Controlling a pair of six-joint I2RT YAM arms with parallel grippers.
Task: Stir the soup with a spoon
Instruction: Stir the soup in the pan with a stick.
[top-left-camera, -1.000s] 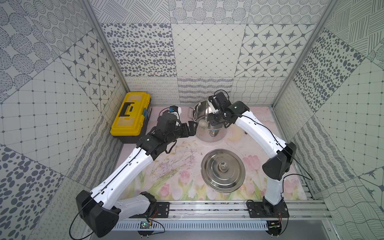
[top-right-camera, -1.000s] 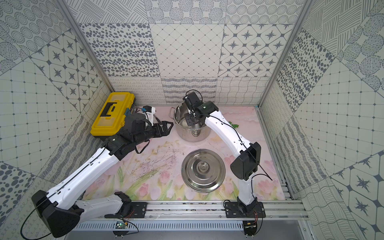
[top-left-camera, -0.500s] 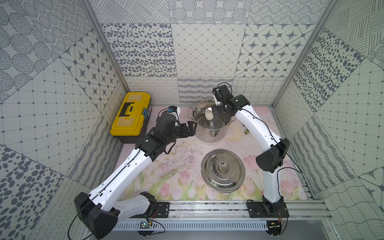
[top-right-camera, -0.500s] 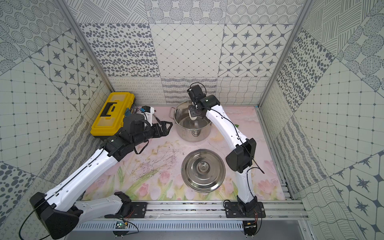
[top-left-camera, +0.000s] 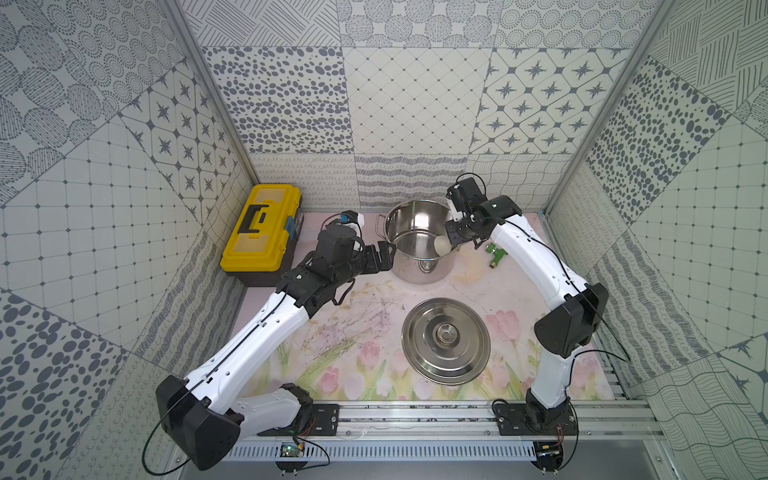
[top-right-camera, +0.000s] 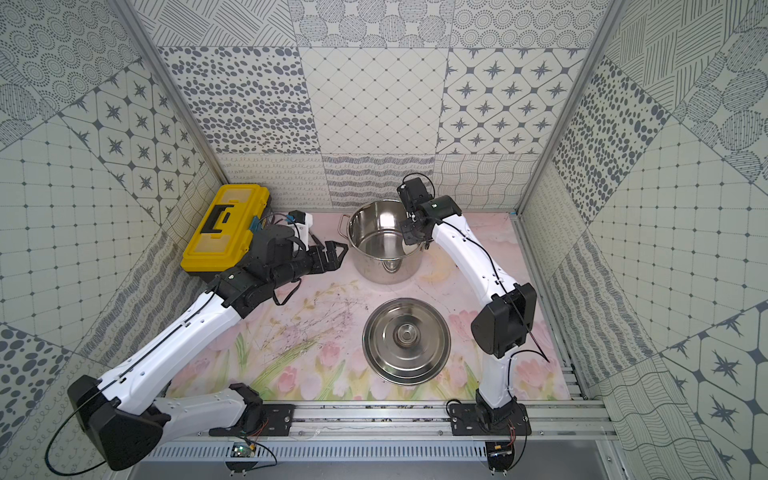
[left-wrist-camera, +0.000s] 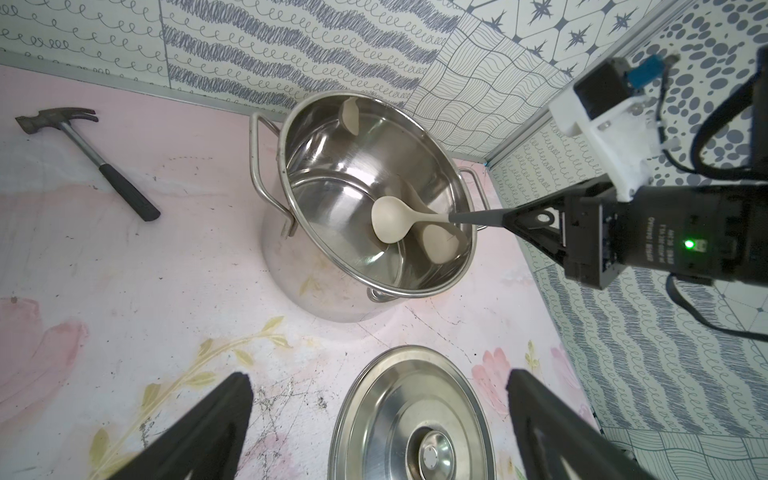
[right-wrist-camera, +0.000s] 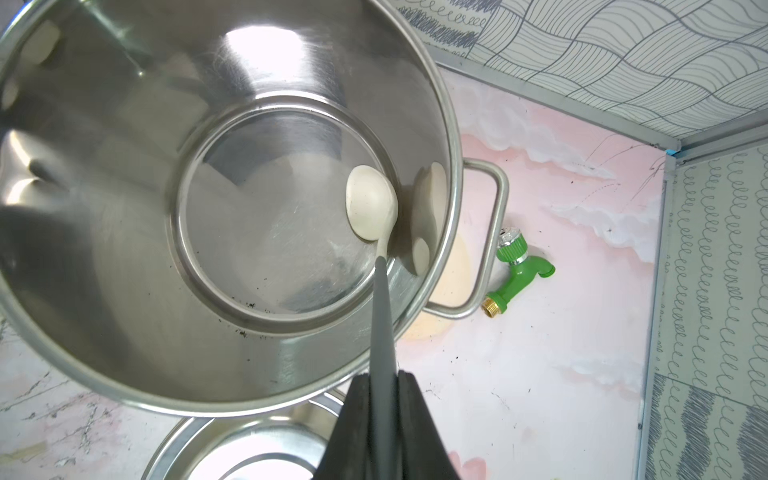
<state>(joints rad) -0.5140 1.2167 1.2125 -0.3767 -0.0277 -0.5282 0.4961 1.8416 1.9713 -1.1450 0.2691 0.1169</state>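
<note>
The spoon (right-wrist-camera: 370, 203) has a cream oval bowl and a slim grey handle. My right gripper (right-wrist-camera: 382, 376) is shut on that handle just outside the rim of the steel pot (right-wrist-camera: 124, 124). The spoon's bowl (top-left-camera: 442, 245) hangs low inside the pot (top-left-camera: 419, 272), close to its right-hand wall. No soup shows; the pot's bottom is bare steel. From the left wrist view, the spoon (left-wrist-camera: 388, 220) reaches over the rim from the right gripper (left-wrist-camera: 511, 218). My left gripper (top-left-camera: 384, 253) stands open beside the pot's left side, holding nothing, its fingertips (left-wrist-camera: 239, 378) wide apart.
A steel lid (top-left-camera: 446, 340) lies knob-up on the floral mat in front of the pot. A yellow toolbox (top-left-camera: 262, 232) stands at the back left. A hammer (left-wrist-camera: 83, 153) lies behind the left arm. A green tap (top-left-camera: 495, 253) lies right of the pot.
My right gripper has carried the spoon's bowl across the pot, from the left part to the right-hand wall. The left arm has stayed put, open.
</note>
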